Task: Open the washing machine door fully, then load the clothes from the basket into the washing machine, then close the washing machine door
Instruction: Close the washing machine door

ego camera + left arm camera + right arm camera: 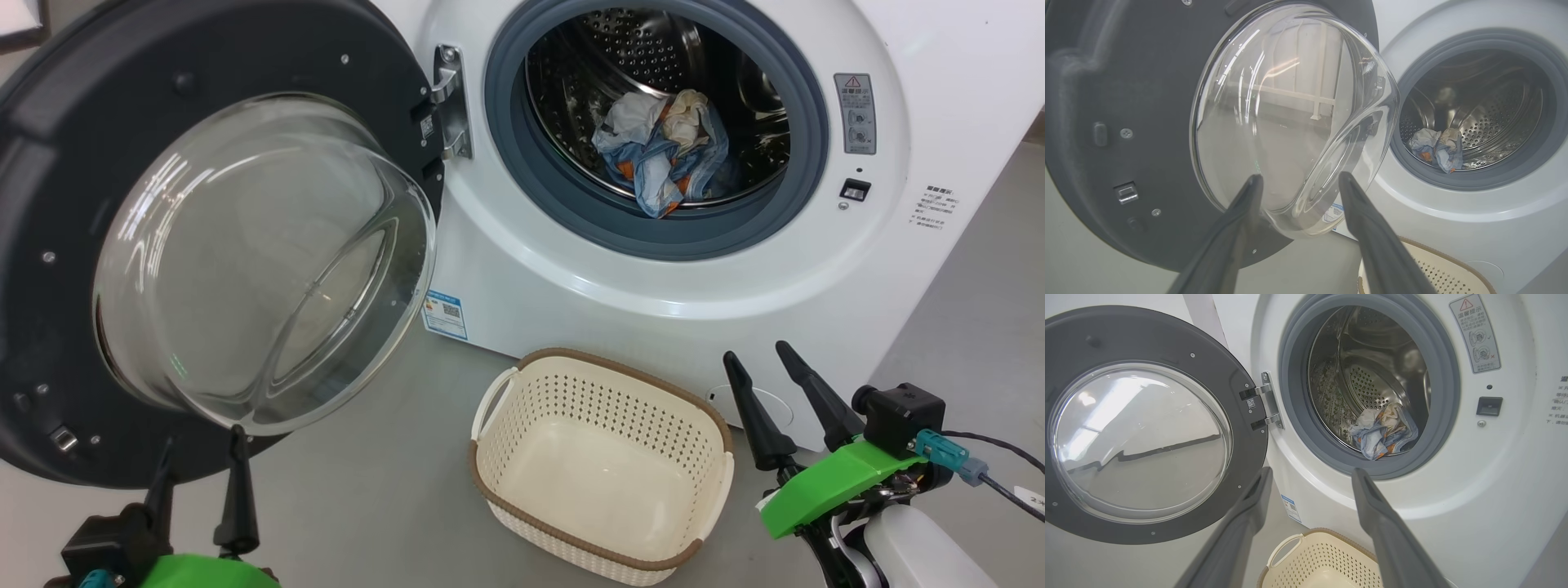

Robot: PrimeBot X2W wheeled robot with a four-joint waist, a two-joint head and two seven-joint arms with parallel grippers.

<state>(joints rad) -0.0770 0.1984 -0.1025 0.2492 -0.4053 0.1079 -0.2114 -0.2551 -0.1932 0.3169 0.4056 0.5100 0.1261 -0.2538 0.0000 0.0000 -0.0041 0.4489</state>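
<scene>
1. Step in hand: closing. The clothes (665,155) lie bunched low in the drum (620,49), far ahead of the right claw (757,351) and a little to its left. The basket (604,400) sits bare just left of that claw, so loading looks finished.
2. The left claw (202,441) stands wide, holding nothing. Its two fingers point up at the lower rim of the glass bowl of the washing machine door (245,261). They are close in front of it; I cannot tell whether they touch.
3. The right claw is also spread wide and empty. It is low before the front of the washing machine (653,302), apart from it, with the drum mouth ahead of and above its tips.
4. The door hangs swung out, its matte inner side facing the left claw. Its hinge (447,106) is up and to the right of that claw.
5. Next move, as I judge it: the left claw must reach round the door's free edge, to its own left. It must press the far, outer face and sweep the door rightward onto the grey gasket (506,147).
6. The push should carry through until the latch (64,438) meets the catch (855,189), with the right claw kept clear of the mouth.
</scene>
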